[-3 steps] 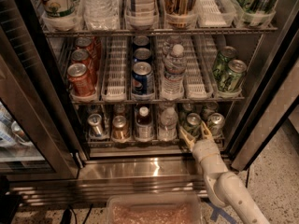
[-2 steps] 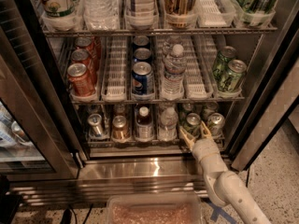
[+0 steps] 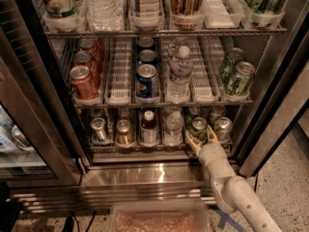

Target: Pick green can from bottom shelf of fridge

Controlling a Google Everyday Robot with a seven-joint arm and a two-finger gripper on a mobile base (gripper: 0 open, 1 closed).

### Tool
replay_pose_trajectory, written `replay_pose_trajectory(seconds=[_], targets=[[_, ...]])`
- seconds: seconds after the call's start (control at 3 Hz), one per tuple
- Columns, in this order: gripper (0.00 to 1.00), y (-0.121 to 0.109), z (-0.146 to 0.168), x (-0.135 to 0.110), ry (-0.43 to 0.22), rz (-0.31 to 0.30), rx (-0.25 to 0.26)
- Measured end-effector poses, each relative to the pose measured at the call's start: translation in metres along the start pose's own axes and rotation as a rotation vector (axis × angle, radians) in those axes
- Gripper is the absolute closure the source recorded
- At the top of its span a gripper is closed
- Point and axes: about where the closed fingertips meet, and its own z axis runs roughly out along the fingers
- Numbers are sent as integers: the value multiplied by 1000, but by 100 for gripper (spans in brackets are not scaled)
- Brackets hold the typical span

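The fridge stands open before me. On its dim bottom shelf, the dark green can with a silver top stands at the front of the second lane from the right. My gripper reaches in from the lower right, at the shelf's front edge. Its pale fingers are spread, one on each side of the can's lower part. I cannot tell whether they touch it.
A paler silvery can stands right of the green can and a clear water bottle left of it. Further left are a dark bottle and two more cans. The dark door frame is close on the right. A plastic bin lies on the floor below.
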Motion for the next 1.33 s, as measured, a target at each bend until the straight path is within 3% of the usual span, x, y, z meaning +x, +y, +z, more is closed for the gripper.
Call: replay_pose_trajectory(seconds=[0.33, 1.33], targets=[[100, 1, 1, -1, 4, 2, -7], [100, -18, -5, -46, 24, 46, -52]])
